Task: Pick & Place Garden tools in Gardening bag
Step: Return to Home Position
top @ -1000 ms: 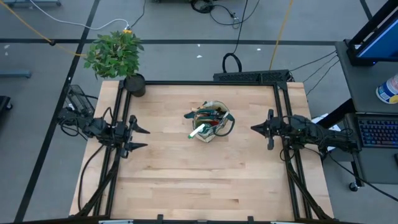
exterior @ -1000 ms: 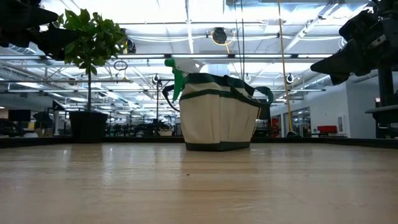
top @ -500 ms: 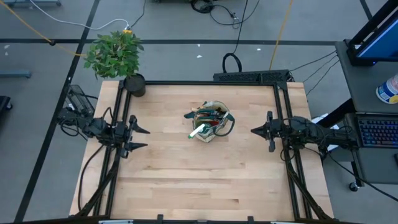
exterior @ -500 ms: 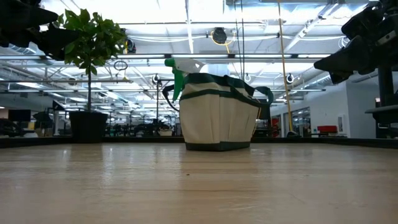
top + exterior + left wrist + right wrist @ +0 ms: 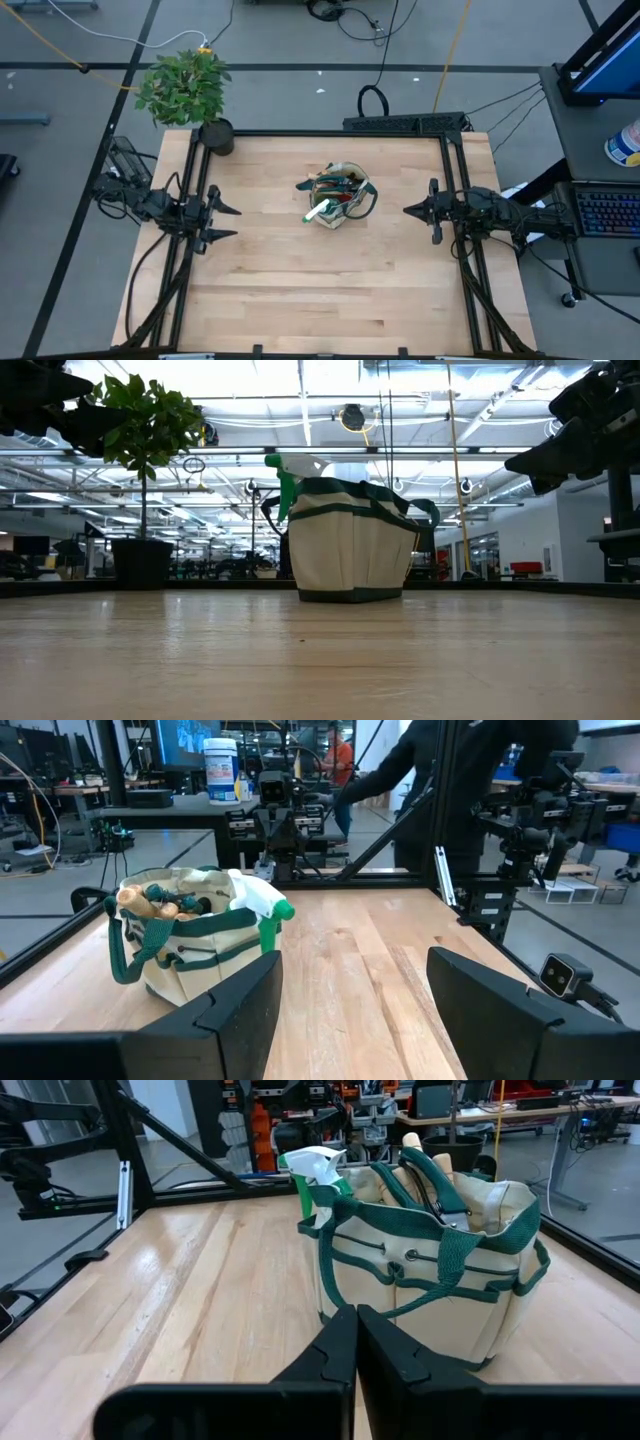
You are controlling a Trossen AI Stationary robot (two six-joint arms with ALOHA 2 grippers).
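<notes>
The right gripper point(image 5: 408, 209), fingers pressed together on nothing, hangs at the table's right edge, drawn back a shade from a second ago; the left gripper point(image 5: 233, 222), fingers spread wide and empty, sits unmoved at the left edge; between them stands the round beige canvas bag with dark green trim point(image 5: 350, 555), wooden tool handles point(image 5: 135, 898) and a green-white sprayer point(image 5: 283, 472) poking from its top; black rails point(image 5: 330, 133) frame the pale wooden tabletop point(image 5: 300, 290); a leafy potted plant point(image 5: 185, 85) marks the far left corner; grey floor point(image 5: 50, 150) and cables point(image 5: 360, 20) lie beyond.
</notes>
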